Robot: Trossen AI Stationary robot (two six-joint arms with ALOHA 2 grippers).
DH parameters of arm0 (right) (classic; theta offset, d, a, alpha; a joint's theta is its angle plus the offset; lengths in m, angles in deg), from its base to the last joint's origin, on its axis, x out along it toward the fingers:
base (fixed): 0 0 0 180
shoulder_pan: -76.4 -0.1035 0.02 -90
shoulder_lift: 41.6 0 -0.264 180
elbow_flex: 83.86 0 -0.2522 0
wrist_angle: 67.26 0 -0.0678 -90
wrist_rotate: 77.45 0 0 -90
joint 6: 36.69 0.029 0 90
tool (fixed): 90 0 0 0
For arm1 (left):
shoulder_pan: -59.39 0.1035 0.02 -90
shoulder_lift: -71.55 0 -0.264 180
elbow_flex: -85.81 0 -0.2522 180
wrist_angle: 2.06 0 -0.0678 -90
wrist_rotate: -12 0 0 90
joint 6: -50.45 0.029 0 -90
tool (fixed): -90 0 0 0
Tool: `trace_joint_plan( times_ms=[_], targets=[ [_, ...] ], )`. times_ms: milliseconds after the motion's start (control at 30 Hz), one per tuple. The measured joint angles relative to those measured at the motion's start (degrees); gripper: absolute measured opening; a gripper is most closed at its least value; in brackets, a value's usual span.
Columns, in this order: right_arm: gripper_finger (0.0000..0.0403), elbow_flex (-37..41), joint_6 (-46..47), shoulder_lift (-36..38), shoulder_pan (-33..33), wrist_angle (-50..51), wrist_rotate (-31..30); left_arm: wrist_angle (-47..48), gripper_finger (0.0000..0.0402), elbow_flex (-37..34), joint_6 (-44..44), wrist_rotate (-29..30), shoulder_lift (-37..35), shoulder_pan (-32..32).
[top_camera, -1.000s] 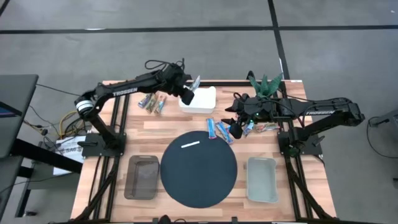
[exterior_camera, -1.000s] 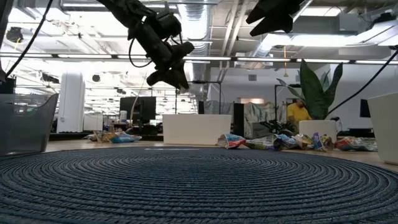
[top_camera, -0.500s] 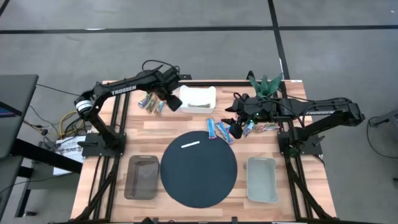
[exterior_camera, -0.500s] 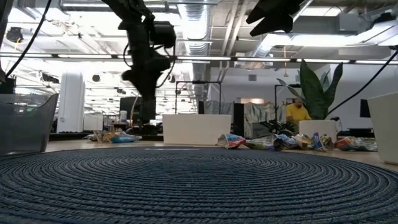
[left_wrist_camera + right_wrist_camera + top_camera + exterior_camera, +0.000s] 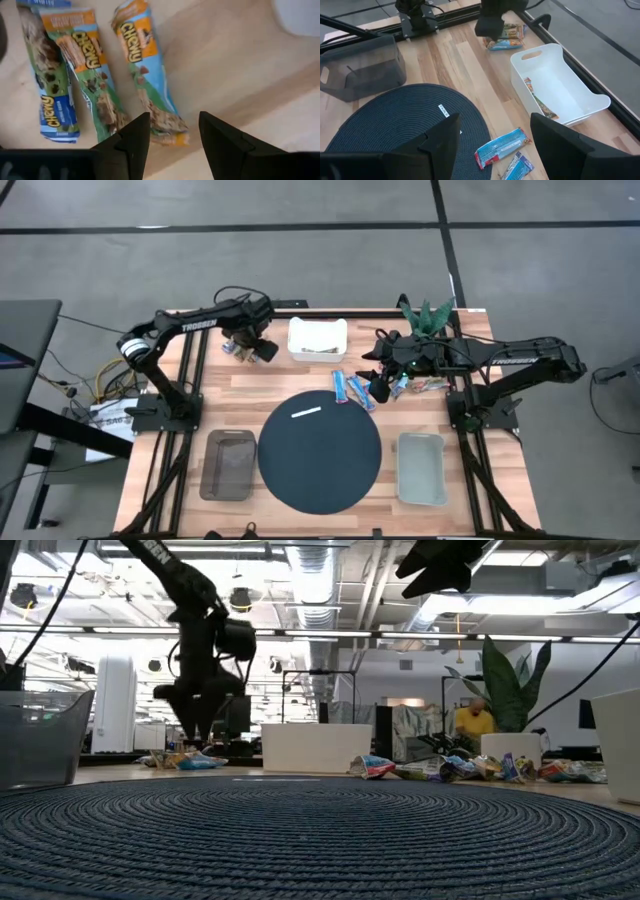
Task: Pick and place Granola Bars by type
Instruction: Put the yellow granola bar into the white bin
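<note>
My left gripper [image 5: 257, 343] [image 5: 170, 132] hangs open, pointing down, just above a small pile of granola bars [image 5: 238, 346] near the table's far left corner. Its fingers stand either side of the end of an orange-and-blue bar [image 5: 150, 85]; a green bar [image 5: 87, 75] and a blue one [image 5: 52, 107] lie beside it. My right gripper [image 5: 378, 387] [image 5: 495, 145] is open above two blue bars [image 5: 501, 147] [image 5: 352, 390] lying flat on the wood. More bars [image 5: 425, 385] [image 5: 450, 768] lie on the right. One bar [image 5: 537, 100] lies in the white bin [image 5: 318, 326].
A dark round woven mat [image 5: 320, 452] with a short white strip [image 5: 307, 411] fills the near middle. A grey bin [image 5: 228, 465] stands to its left and a pale green bin [image 5: 420, 468] to its right. A potted plant [image 5: 425, 312] is at the far right edge.
My left gripper has swung from over the white bin toward the table's left edge, turned to point down, and dropped low over the pile of bars in the far left corner. The right arm has kept still.
</note>
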Motion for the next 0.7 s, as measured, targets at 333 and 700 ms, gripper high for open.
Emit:
trace_joint_plan(
  times_ms=[333,700],
  targets=[
    [0.0232,0.0,0.0,0.0,0.0,0.0,0.0,-8.9,0.0162,-6.6,-3.6,0.4,0.2,0.4],
    [0.0232,0.0,0.5,0.0,0.0,-0.1,0.0,-8.7,0.0030,-6.6,-2.9,1.9,0.4,0.4]
  ],
)
